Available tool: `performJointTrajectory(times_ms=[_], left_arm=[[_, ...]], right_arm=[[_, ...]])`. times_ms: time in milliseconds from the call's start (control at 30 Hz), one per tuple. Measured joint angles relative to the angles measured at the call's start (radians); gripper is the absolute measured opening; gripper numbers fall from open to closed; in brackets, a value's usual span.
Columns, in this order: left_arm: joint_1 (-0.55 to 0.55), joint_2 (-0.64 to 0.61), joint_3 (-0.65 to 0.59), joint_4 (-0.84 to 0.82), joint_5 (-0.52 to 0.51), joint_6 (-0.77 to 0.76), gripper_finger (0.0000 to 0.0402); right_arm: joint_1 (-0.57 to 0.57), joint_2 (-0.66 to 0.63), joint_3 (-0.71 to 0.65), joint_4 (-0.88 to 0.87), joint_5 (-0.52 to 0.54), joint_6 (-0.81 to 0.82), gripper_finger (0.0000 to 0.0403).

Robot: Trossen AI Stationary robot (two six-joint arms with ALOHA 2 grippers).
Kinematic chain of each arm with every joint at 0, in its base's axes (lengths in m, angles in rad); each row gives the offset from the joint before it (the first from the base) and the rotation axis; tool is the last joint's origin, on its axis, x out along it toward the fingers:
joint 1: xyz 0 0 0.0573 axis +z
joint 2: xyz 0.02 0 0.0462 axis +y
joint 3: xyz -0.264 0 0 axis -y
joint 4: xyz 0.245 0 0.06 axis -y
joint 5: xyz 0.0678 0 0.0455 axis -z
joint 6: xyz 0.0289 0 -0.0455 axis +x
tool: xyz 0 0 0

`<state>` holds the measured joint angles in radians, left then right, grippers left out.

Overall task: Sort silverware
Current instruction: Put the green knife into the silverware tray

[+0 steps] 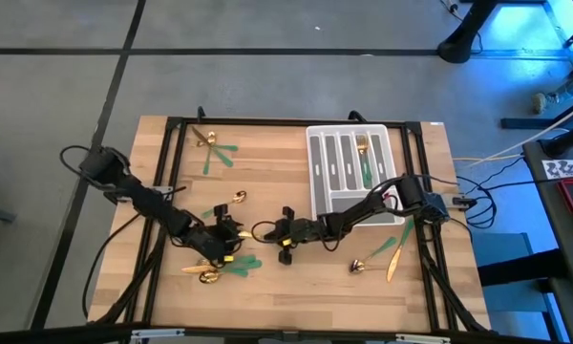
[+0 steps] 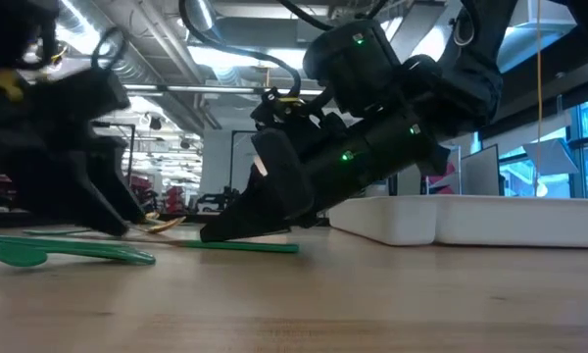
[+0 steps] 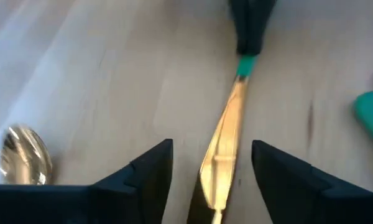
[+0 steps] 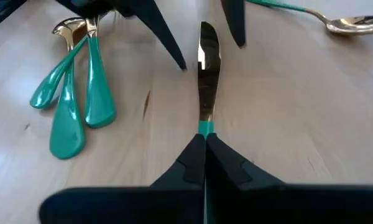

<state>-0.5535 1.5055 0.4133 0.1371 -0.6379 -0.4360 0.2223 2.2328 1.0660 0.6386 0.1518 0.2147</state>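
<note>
Two grippers meet over one knife (image 4: 206, 74): we find the right gripper (image 4: 205, 146) clamping its green handle, the left gripper (image 3: 211, 168) spread around its blade.

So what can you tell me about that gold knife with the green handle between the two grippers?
The slim knife with a shiny gold blade and green handle is held just above the pale wooden table. The right gripper is shut on the green handle end. The gold blade points toward the left gripper, whose dark fingers stand open on either side of it without touching.
</note>
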Motion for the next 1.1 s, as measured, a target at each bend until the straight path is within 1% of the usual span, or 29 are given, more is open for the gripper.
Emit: performJointTrajectory(times_ms=[67,167,233,333,533,567,633,733,767,967,1100], left_arm=[[0.008,0.025,0.001,0.006,0.012,-0.016,0.0207],[0.017,0.057,0.004,0.017,0.029,-0.041,0.0185],[0.018,0.07,0.005,0.02,0.036,-0.048,0.0162],[0.016,0.074,0.005,0.018,0.052,-0.055,0.0123],[0.016,0.075,0.005,0.024,0.078,-0.051,0.0033],[0.016,0.071,0.005,0.025,0.089,-0.043,0.0019],[0.017,0.066,0.003,0.031,0.112,-0.017,0.0007],[0.012,0.051,0.006,0.036,0.127,0.027,0.0007],[0.009,0.042,0.007,0.032,0.131,0.038,0.0004],[0.003,-0.022,0.016,0.019,0.184,0.089,0.0001],[-0.004,-0.072,0.019,0.028,0.147,0.123,0.0001]], right_arm=[[0.001,-0.019,-0.001,0.003,0.016,-0.02,0.0021],[0.001,-0.057,-0.005,-0.03,0.03,-0.042,0.0038],[0.001,-0.089,-0.006,-0.055,0.031,-0.044,0.0057],[0.001,-0.131,0.0,-0.085,0.036,-0.043,0.0096],[0.036,-0.133,-0.001,-0.244,0.041,-0.039,0.0177],[0.042,-0.134,0.001,-0.277,0.059,-0.041,0.0187],[0.055,-0.137,0.005,-0.342,0.106,-0.031,0.02],[0.072,-0.139,0.006,-0.399,0.19,-0.009,0.0205],[0.072,-0.139,0.006,-0.402,0.194,-0.006,0.0205],[0.059,-0.14,0.004,-0.397,0.145,0.001,0.0185],[0.031,-0.132,0.005,-0.414,0.053,0.037,0.0147]])
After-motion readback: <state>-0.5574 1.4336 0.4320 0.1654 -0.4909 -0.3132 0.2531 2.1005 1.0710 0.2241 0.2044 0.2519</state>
